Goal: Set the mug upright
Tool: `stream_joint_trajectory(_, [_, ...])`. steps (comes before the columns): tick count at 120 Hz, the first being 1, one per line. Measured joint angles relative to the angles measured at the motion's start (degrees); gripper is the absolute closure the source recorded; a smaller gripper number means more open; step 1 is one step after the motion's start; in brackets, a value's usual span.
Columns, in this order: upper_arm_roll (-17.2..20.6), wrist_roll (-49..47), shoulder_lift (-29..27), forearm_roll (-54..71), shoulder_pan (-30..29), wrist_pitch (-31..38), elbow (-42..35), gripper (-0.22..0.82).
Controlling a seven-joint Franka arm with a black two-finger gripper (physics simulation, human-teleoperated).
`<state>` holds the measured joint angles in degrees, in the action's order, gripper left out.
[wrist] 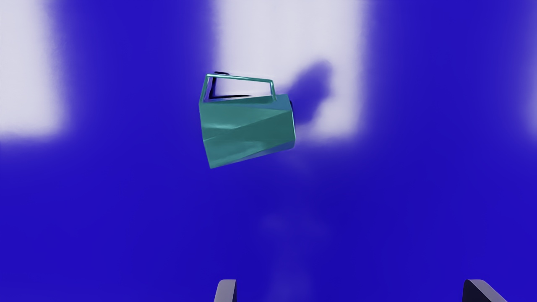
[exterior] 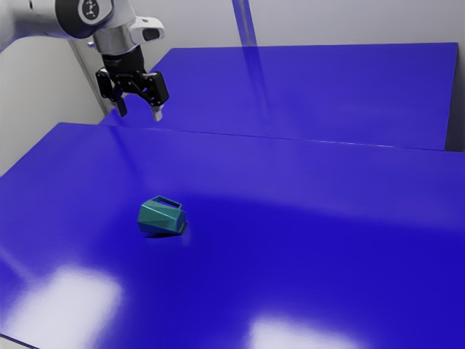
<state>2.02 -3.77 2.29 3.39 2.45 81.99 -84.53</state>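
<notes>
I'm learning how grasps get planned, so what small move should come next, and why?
I'd ease the gripper toward the mug and slightly down, keeping it open. The mug lies on its side on the table, while the gripper hangs above and away from it, holding nothing, so closing now would likely catch only air.

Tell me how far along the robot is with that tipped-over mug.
Nothing looks done yet: the teal, faceted mug lies on its side on the glossy blue table. Nothing is in hand: the black two-finger gripper is raised clear of the mug, open and empty. Left: grasping it, turning it upright and releasing it.
</notes>
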Motion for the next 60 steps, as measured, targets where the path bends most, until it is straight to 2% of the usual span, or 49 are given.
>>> stream_joint_trajectory(31, [-0.64, 0.09, -1.21, 0.25, -0.40, 0.08, -0.62, 0.02])
stream_joint_trajectory(60, [-0.43, 1.02, -3.61, -0.60, -2.24, 1.13, -4.31, 0.02])
